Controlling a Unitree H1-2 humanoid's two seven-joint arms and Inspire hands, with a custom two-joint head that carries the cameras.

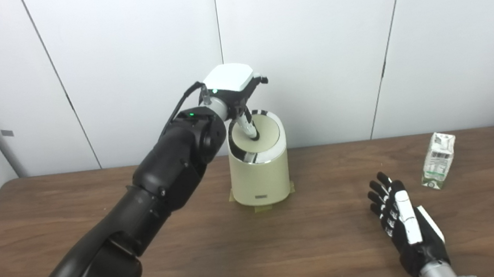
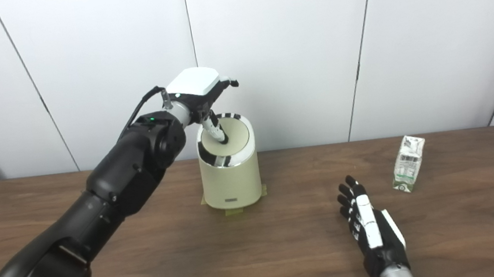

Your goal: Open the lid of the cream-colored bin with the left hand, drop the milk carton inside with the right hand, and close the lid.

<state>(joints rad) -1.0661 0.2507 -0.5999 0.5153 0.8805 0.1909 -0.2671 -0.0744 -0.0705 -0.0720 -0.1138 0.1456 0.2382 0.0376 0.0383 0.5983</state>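
On wood-grain table (image 1: pixel 95 197), left hand (image 1: pixel 234 86) fingertip on rounded bin's lid (image 1: pixel 263 134), empty right hand (image 1: pixel 400 214) splayed, waxy carton (image 1: pixel 438 160).

Both head cameras look down and forward across the table (image 1: pixel 287 245) toward the white wall (image 2: pixel 286 36), from close range; the views overlap almost entirely, offset slightly sideways.

On the table (image 1: pixel 287 245) the bin (image 1: pixel 259 174) stands centre-back — milk carton (image 1: pixel 438 160) well to its right.
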